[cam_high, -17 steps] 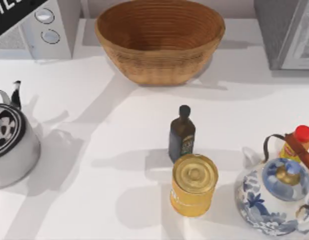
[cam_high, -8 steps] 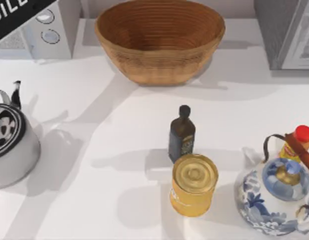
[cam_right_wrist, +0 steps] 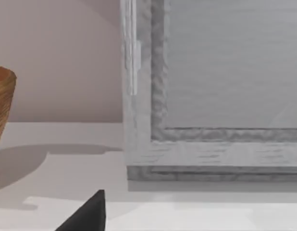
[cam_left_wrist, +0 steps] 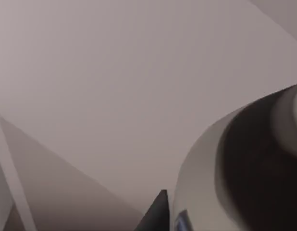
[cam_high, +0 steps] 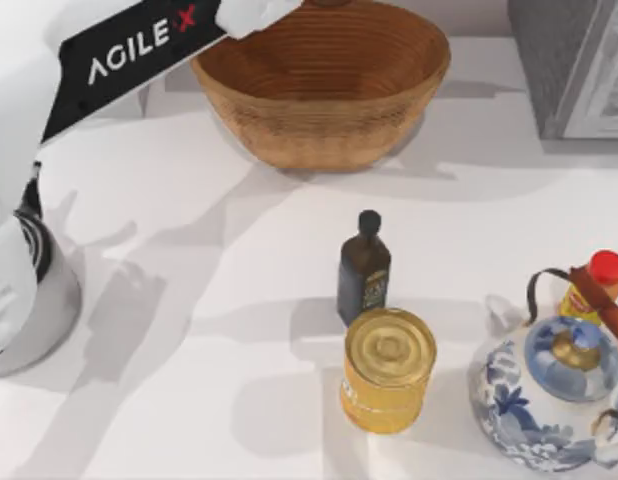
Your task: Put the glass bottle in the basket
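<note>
The basket (cam_high: 319, 120) is a wide tan wicker bowl at the back middle of the table, and its edge (cam_right_wrist: 2, 106) also appears in the right wrist view. The glass bottle stands mid-table. My left arm (cam_high: 139, 50) reaches in from the top view's left, its white wrist over the basket's back-left rim. In the left wrist view, my left gripper (cam_left_wrist: 160, 211) is a dark tip against a bare wall. Beside it is a rounded pale-and-dark shape (cam_left_wrist: 244, 163) that I cannot identify. My right gripper (cam_right_wrist: 88, 214) rests low near a grey cabinet.
A dark square bottle (cam_high: 364, 270) stands mid-table with a yellow can (cam_high: 388, 368) just in front. A blue-and-white teapot (cam_high: 549, 390) and a red-capped yellow bottle (cam_high: 597, 285) sit front right. A metal kettle (cam_high: 29, 300) is at the left, and a grey cabinet (cam_high: 574, 60) at the back right.
My left arm has swung in from the back-left corner towards the right. It now covers the white appliance and part of the kettle, and reaches the basket's rim. Nothing on the table has moved.
</note>
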{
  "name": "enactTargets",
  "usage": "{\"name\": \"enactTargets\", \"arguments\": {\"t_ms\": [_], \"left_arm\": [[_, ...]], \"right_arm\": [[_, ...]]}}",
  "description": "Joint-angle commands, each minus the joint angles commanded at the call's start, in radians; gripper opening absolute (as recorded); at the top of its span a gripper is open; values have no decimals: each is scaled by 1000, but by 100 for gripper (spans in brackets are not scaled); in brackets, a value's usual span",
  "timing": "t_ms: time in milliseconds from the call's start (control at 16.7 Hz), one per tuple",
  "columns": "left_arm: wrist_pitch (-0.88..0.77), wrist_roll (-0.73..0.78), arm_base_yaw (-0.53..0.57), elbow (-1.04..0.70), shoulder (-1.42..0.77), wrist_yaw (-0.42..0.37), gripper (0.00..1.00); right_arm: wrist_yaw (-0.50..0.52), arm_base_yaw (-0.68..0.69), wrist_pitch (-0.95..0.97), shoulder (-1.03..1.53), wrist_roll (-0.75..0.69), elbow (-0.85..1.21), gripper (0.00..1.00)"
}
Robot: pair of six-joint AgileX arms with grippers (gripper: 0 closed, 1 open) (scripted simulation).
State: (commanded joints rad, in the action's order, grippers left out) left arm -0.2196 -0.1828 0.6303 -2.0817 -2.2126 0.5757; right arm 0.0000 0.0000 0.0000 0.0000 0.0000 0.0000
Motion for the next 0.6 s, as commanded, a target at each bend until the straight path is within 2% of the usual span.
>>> {"name": "enactTargets", "arguments": {"t_ms": [240, 600], "left_arm": [[0, 0, 0, 0, 0, 0, 98], [0, 0, 0, 0, 0, 0, 100]], "right_arm": [[0, 0, 0, 0, 0, 0, 100], [0, 0, 0, 0, 0, 0, 100]]}}
